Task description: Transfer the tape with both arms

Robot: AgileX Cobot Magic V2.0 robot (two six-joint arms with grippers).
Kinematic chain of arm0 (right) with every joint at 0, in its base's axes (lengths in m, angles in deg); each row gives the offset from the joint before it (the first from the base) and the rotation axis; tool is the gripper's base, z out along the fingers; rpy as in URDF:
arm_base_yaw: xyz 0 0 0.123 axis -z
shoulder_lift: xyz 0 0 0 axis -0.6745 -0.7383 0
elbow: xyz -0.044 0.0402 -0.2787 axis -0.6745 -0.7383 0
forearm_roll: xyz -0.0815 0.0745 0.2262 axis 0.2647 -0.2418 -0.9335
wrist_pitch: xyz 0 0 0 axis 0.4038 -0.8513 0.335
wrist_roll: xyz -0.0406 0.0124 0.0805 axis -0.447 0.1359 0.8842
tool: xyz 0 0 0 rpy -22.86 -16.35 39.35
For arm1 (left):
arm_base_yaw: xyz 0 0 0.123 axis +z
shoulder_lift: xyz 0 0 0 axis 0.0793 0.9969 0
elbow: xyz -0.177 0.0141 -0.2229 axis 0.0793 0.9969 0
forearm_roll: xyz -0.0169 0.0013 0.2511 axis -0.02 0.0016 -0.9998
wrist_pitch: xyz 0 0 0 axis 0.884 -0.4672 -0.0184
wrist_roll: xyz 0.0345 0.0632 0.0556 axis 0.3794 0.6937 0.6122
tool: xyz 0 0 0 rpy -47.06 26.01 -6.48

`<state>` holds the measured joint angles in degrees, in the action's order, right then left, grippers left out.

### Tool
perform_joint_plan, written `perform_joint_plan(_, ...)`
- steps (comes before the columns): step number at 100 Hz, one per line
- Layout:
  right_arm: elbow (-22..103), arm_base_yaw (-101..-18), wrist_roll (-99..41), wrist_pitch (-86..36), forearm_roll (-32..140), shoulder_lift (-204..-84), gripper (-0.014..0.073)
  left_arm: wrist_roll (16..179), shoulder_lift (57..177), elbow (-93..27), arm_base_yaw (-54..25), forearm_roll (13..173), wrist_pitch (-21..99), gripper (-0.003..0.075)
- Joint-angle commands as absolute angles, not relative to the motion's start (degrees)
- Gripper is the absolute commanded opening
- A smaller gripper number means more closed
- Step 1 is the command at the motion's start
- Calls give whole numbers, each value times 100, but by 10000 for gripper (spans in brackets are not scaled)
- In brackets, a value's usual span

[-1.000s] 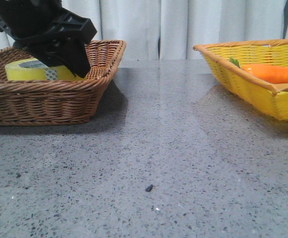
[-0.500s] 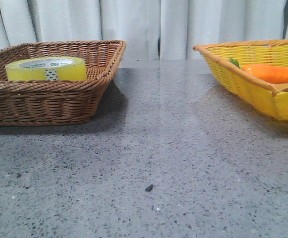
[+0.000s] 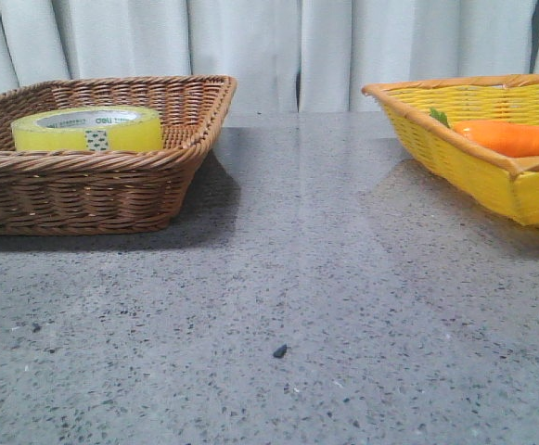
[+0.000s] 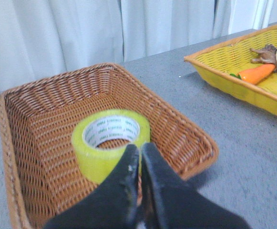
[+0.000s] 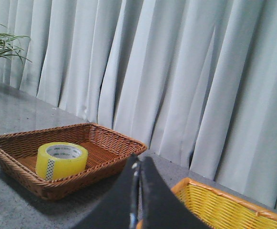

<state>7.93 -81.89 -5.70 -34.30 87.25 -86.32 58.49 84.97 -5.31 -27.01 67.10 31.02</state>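
Left pincer: the black, matte-plastic left pincer (image 4: 139,151) hangs above the near rim of the brown wicker basket, its two fingers pressed together with nothing between them, tips just in front of the tape roll and apart from it.

Right pincer: the black right pincer (image 5: 138,164) is raised well above the worktop, fingers closed tip to tip and empty, the yellow basket's corner just beyond it.

Tape: the wide roll of translucent yellow packing tape (image 3: 87,129) lies flat on the basket floor, hole upward, white inner core showing printed lettering, a green-white patterned strip on the side facing the front camera. It touches neither pincer.

Brown basket: the rectangular brown wicker basket (image 3: 102,190) holds the tape and stands on the left part of the worktop.

Yellow basket: the rectangular yellow woven basket with an orange rim (image 3: 455,153) stands well apart from the brown basket, across the worktop on the right.

Carrot: an orange carrot with a green top (image 3: 510,137) lies inside the yellow basket; a brown object beside it is too unclear to name.

Worktop: the grey speckled stone worktop (image 3: 288,278) carries both baskets; a small dark fleck (image 3: 278,351) lies between them, nearer the front camera.

Backdrop: pale pleated curtains (image 3: 269,46) hang behind both baskets.
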Motion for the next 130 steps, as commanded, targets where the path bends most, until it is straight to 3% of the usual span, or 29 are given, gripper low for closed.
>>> perform_joint_plan(1, 775, -8180, -607, -2958, 8878, -8617, -74, 5853, 7921, -223, -2716, 6800, 3599, -20)
perform_joint_plan(31, 723, -8180, -607, -3056, 8878, -8572, -74, 5853, 6463, 561, -2716, 6800, 3531, -20)
perform_joint_plan(96, 723, -8180, -607, -3077, 8878, -8572, -74, 5853, 6408, 1076, -2702, 6785, 3630, -21)
perform_joint_plan(130, 723, -8180, -607, -3077, 8878, -8572, -74, 5497, 5710, 2090, -1238, 6778, 4346, -21)
